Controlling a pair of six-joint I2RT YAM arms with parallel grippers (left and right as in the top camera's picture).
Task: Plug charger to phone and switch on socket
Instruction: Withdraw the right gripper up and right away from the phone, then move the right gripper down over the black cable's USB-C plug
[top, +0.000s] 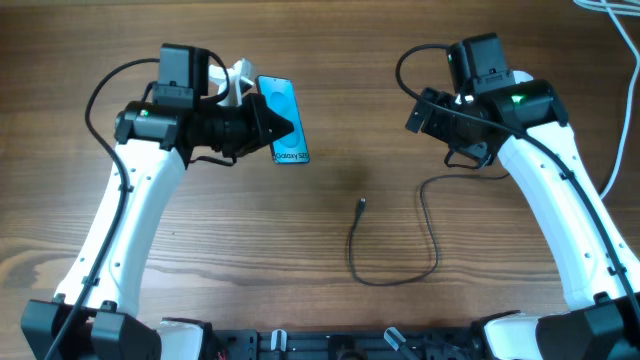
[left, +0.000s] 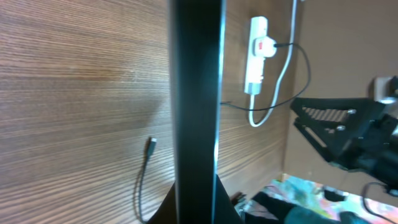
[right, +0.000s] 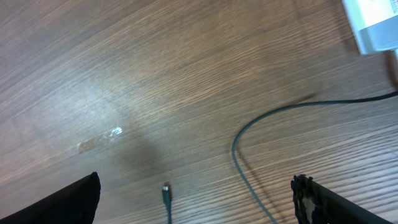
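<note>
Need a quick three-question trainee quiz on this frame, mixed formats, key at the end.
1. True or false: the charger is plugged into the phone.
2. Which one grips the phone? A: left end effector. B: right end effector. C: neither.
3. Fill in: the right end effector's jaws stand ____.

Key: 1 false, its connector lies loose on the wood; 2 A; 3 open.
</note>
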